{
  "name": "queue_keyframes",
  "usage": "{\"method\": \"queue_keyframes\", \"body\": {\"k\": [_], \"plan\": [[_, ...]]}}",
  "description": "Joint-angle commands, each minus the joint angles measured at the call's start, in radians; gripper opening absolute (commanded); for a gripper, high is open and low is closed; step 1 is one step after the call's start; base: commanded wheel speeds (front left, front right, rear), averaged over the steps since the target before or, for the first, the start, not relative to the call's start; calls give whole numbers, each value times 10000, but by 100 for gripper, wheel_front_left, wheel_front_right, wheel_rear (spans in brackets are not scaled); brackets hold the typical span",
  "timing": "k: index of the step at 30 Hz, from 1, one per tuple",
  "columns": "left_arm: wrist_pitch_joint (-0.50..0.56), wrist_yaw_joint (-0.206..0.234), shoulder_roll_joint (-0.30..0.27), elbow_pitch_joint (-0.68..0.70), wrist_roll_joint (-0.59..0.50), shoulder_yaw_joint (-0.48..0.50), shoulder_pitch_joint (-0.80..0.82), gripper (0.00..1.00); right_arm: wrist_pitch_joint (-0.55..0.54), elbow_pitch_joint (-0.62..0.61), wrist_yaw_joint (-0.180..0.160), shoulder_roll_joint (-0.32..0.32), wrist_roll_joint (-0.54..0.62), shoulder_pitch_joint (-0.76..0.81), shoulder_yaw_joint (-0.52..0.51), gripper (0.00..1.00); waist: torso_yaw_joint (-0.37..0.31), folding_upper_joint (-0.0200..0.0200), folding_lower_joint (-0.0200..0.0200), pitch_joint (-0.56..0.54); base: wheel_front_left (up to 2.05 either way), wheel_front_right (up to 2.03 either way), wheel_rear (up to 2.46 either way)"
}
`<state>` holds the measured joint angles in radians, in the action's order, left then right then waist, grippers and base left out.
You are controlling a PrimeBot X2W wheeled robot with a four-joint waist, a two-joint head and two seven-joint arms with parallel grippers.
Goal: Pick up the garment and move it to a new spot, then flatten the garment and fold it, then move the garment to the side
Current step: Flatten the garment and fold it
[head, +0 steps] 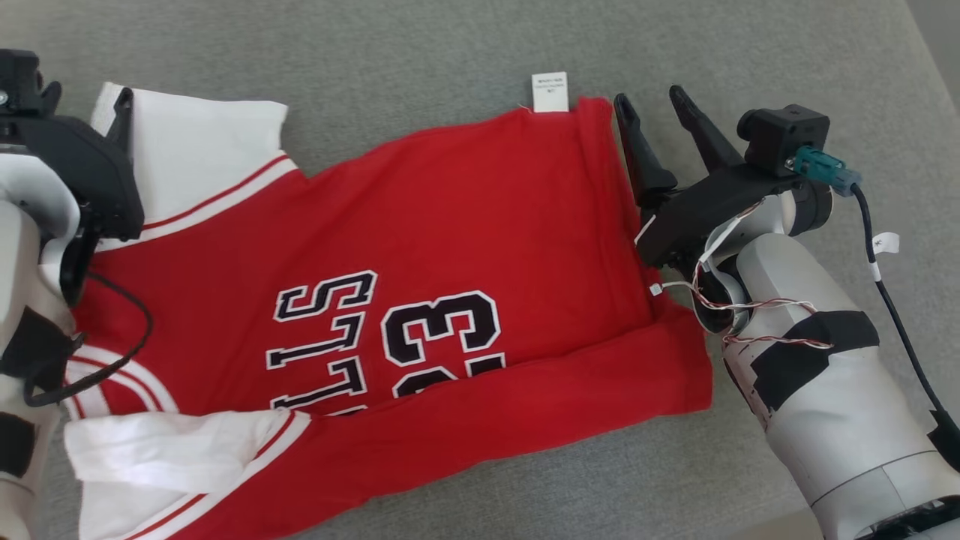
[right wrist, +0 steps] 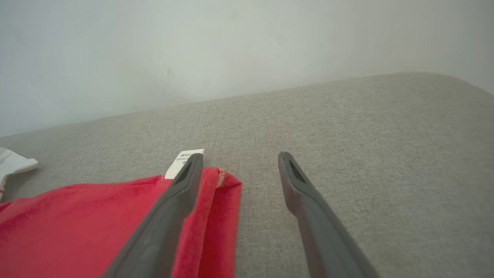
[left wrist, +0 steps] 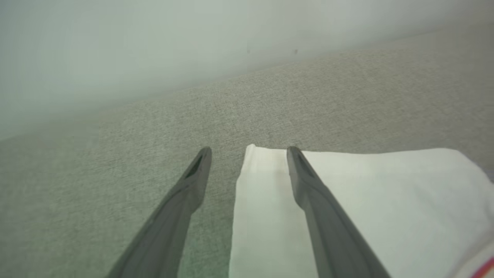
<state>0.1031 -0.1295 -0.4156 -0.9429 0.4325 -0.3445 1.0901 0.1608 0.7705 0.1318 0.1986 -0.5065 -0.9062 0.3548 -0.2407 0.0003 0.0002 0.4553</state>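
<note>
Red jersey [head: 465,247] lies spread on the grey upholstered surface [head: 420,45] between my hands, near edge folded over. It looks like soft, light, floppy knit, not fragile, and would likely sag and bunch if lifted from one point. My right hand [head: 649,96] is spread wide and empty at the far hem corner by the white label [head: 550,91], one finger over red cloth. My left hand [left wrist: 250,150], equally wide and empty, straddles the white sleeve [head: 202,150] edge. Best hold, I reckon: pinch hem corner and sleeve edge together so it lifts flat.
</note>
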Motion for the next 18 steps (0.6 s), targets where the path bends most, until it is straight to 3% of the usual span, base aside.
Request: {"method": "queue_keyframes", "body": {"k": [1, 12, 15, 16, 17, 18], "plan": [[-80, -1, -31, -54, 90, -38, 144, 100, 83, 27, -25, -8, -73, -89, 84, 100, -246, -3, -2, 226, 0, 0, 0], [-98, 8, -353, -958, 438, -1241, 589, 100, 179, 321, -25, 86, -671, -492, 1046, 100, -371, -3, -2, 242, 0, 0, 0], [119, 3, -104, -1227, 993, -1208, 563, 100, -28, 349, -25, 112, -882, -619, 1343, 100, -388, -3, -2, 231, 0, 0, 0], [184, 2, -128, -1285, 982, -1327, 590, 58, -116, 345, -25, 149, -921, -651, 1452, 100, -372, -3, -2, 211, 0, 0, 0], [189, 2, -106, -1309, 1048, -1426, 586, 41, -185, 350, -25, 175, -991, -665, 1528, 100, -340, -3, -2, 173, 0, 0, 0], [184, 2, -84, -1325, 1195, -1466, 570, 0, -312, 359, -25, 182, -1036, -685, 1627, 100, -320, -3, -2, 137, 0, 0, 0]]}}
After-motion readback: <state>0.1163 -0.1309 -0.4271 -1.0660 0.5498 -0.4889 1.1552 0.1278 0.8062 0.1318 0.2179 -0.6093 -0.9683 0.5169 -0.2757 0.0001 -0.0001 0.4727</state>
